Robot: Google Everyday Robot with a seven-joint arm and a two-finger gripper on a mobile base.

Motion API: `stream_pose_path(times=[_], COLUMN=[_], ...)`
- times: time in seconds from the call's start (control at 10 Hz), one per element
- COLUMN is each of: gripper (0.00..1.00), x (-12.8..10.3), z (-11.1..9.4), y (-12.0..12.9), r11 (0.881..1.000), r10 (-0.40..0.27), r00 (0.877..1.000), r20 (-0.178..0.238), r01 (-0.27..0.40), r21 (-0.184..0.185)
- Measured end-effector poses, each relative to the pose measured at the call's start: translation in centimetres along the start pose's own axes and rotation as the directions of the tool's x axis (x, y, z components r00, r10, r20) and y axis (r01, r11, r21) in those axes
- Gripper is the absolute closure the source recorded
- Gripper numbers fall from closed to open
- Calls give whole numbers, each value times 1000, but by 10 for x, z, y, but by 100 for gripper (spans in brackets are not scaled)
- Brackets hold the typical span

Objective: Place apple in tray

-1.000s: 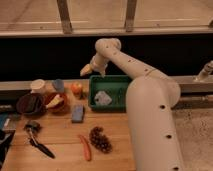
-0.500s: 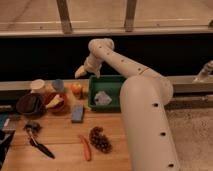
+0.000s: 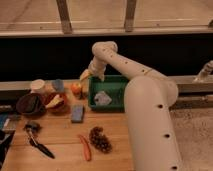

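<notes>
Apple (image 3: pixel 76 89) sits on the wooden table (image 3: pixel 60 130), just left of the tray's (image 3: pixel 116 91) left edge and outside it. Compared against the two earlier frames, we find its position unchanged, so it is not yet lifted. What has changed is the gripper (image 3: pixel 85 76): over the last second it has come down and slightly leftward from above the tray's back-left corner, and it now hangs well above and to the right of the apple, still some way from it. There is no contact yet. The gripper is spread open. We read this as the approach still under way, with the grasp itself still ahead, so the task is at an early stage. The tray is green with raised sides and already holds one pale crumpled item (image 3: pixel 102 98) toward its left half. Bare floor remains on its right side for the fruit. Left of the apple stand a bowl with yellow contents (image 3: pixel 56 101), a dark bowl (image 3: pixel 30 104), a blue cup (image 3: pixel 58 85) and a white cup (image 3: pixel 37 86). A blue sponge (image 3: pixel 77 113) lies in front of the apple. A carrot (image 3: pixel 85 147) and a grape bunch (image 3: pixel 100 139) lie nearer the table's front, well clear. Risk noted: the bowl and the tray wall flank the apple closely, so a skewed descent may nudge it.
</notes>
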Motion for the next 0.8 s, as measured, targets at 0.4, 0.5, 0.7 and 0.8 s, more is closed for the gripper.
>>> stream_pose_path(times=[0.4,0.5,0.7,0.8], gripper=[20,20,20,20], x=[-18,-22,-32,-32], z=[20,22,31,32], y=[31,36,59,64], r11=[998,996,989,986], r10=[-57,-77,-136,-153], r00=[998,997,990,987], r20=[-29,-31,-39,-42], r01=[56,76,134,150], r21=[-28,-37,-60,-66])
